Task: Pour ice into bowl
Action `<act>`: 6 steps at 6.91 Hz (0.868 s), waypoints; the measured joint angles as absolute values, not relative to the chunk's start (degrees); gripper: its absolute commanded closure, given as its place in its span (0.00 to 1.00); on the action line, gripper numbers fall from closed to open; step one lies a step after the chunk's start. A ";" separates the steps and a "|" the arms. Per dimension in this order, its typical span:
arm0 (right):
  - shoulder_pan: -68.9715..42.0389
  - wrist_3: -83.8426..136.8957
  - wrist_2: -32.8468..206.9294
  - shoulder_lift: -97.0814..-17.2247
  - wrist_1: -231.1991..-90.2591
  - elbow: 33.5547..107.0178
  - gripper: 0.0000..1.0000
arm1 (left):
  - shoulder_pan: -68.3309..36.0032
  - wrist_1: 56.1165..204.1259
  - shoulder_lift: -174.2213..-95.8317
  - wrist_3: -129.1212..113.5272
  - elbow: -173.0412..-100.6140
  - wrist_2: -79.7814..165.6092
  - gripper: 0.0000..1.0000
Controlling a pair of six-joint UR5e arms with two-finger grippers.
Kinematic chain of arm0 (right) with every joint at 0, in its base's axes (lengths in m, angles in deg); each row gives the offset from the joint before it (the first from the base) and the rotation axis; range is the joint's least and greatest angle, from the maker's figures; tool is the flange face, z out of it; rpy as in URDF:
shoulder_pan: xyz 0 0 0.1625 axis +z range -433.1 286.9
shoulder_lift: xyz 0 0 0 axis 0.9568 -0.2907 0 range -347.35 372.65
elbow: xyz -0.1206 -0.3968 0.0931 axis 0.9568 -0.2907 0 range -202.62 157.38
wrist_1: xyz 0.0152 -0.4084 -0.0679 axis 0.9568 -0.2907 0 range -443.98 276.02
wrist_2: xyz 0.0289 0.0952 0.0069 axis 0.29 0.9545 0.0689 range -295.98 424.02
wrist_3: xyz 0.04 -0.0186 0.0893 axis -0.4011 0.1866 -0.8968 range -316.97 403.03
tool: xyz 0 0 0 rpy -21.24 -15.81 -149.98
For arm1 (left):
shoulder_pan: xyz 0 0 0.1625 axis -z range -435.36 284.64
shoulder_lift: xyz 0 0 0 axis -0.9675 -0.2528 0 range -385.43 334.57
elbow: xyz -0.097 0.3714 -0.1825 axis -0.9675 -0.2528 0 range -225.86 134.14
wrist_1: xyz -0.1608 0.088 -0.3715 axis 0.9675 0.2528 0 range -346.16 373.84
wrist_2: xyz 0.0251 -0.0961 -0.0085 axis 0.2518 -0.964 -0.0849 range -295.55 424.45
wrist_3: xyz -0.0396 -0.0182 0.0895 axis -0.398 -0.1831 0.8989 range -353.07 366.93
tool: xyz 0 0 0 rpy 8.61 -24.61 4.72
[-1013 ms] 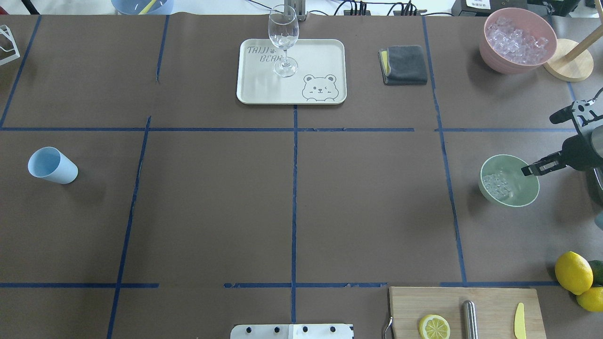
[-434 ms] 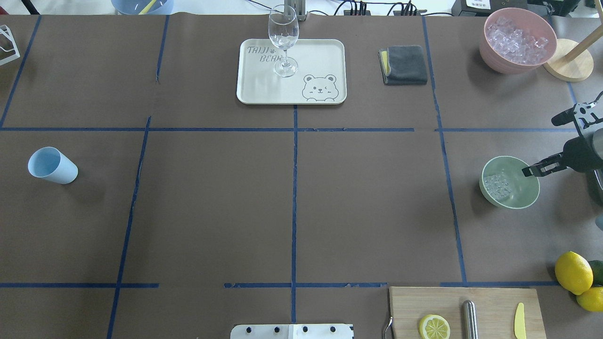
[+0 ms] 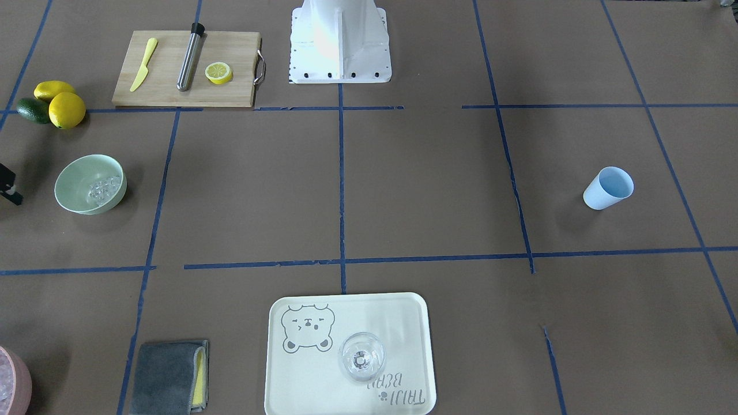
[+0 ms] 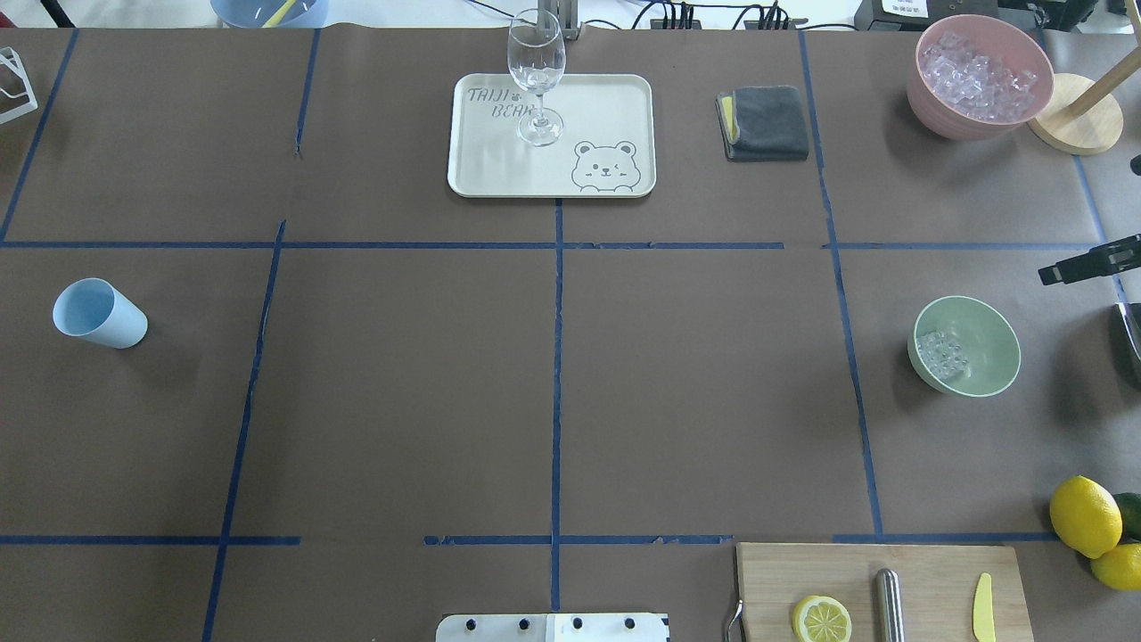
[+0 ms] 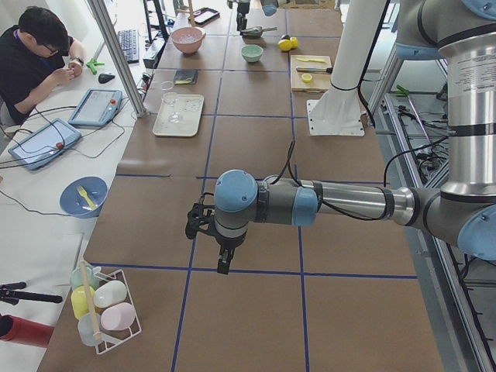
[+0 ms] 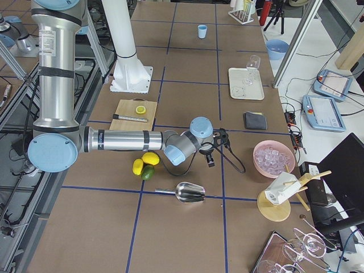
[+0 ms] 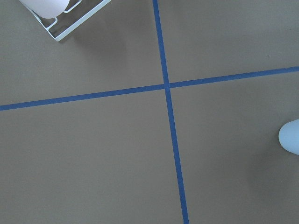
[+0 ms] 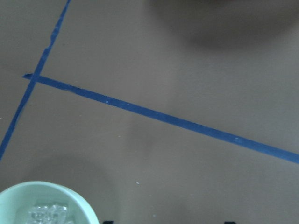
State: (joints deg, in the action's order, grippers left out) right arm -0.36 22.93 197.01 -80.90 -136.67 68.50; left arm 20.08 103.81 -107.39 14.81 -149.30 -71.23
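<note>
While the ice (image 4: 943, 352) lies in a small heap inside the bowl (image 4: 991, 332), against the wall facing the middle of the table (image 4: 695, 383), the bowl itself stands upright near the table's right edge, about halfway along it. The right gripper (image 6: 210, 157) hangs just past the bowl toward that edge, clear of it, fingers spread wide with nothing between them. A metal scoop (image 6: 190, 192) lies on the table closer to that same edge.

At the far right corner a pink bowl (image 4: 980, 76) is heaped with more cubes. Lemons (image 4: 1085, 515) sit by the near right corner, beside a wooden board (image 4: 936, 571). Along the far edge are a grey cloth (image 4: 765, 122) and a tray (image 4: 615, 107) carrying a glass (image 4: 536, 71). A blue cup (image 4: 96, 313) stands near the left edge.

The left gripper (image 5: 205, 225) hovers over the table's left end; whether it is released or clenched I cannot tell.
</note>
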 measured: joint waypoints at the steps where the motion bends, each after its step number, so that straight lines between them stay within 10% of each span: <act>1: 4.67 28.62 197.11 -80.79 -144.22 69.79 0.00 | 20.09 103.83 -107.71 14.83 -149.33 -71.23 0.00; 6: 16.44 44.10 197.00 -82.68 -172.55 74.95 0.00 | 20.05 103.86 -108.06 15.04 -149.28 -71.26 0.00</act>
State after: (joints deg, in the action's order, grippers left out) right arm 16.44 44.10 197.00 -82.68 -172.55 74.95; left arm 20.05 103.86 -108.06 15.04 -149.28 -71.26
